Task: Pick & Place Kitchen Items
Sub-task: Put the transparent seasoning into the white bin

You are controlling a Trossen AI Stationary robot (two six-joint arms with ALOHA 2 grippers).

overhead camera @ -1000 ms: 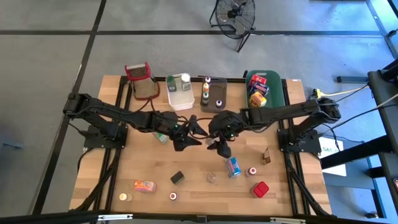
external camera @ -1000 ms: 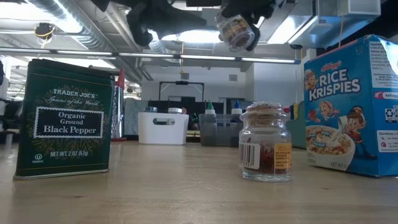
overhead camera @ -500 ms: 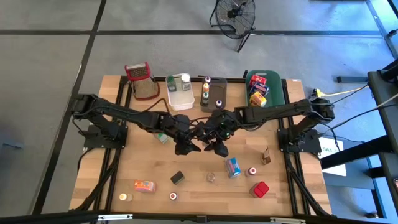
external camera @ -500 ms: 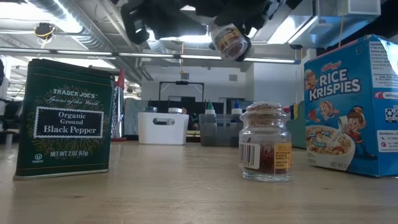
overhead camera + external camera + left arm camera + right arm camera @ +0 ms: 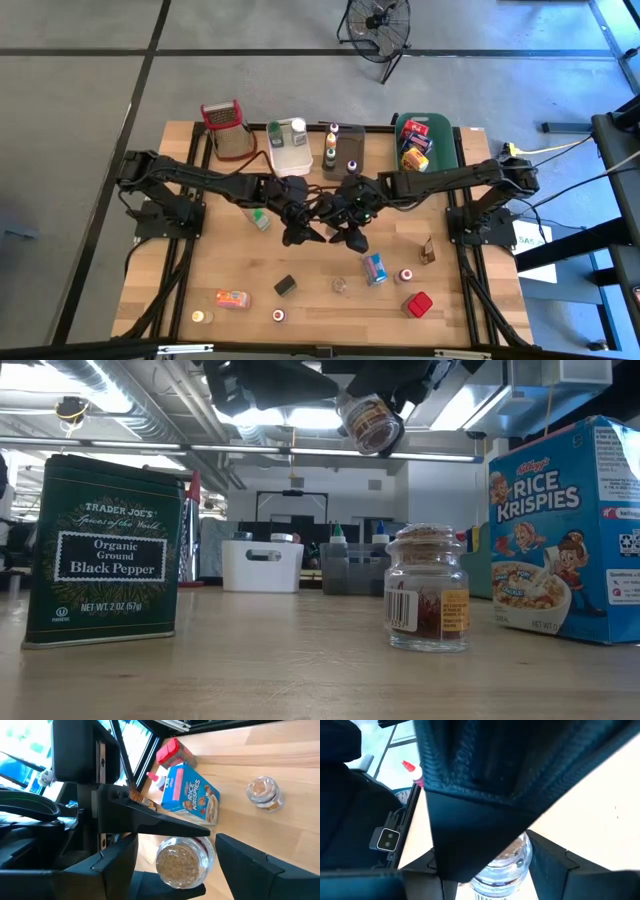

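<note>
Both my arms reach in from opposite sides and meet above the middle of the wooden bench (image 5: pixel 240 265), a little toward the edge where the tubs stand. My right claw (image 5: pixel 345 214) is clenched on a small clear spice jar (image 5: pixel 368 422) with brownish contents, holding it tilted in the air, well clear of the bench top. My left claw (image 5: pixel 303 222) is spread wide and sits around that same jar. In the left wrist view the jar shows between my two fingers (image 5: pixel 112 867), with a gap on one side, so this claw is not gripping it.

Below, other kitchen items stand on the bench. Near the front edge are a dark green black pepper tin (image 5: pixel 105 550), a second spice jar (image 5: pixel 427 588) with a yellow label, and a blue Rice Krispies box (image 5: pixel 565 530), all upright and apart from one another.

Along the far edge stand a red-topped grater (image 5: pixel 228 128), a white tub (image 5: pixel 290 150), a grey tub (image 5: pixel 345 155) and a green tub (image 5: pixel 448 140), each tub holding small items.
</note>
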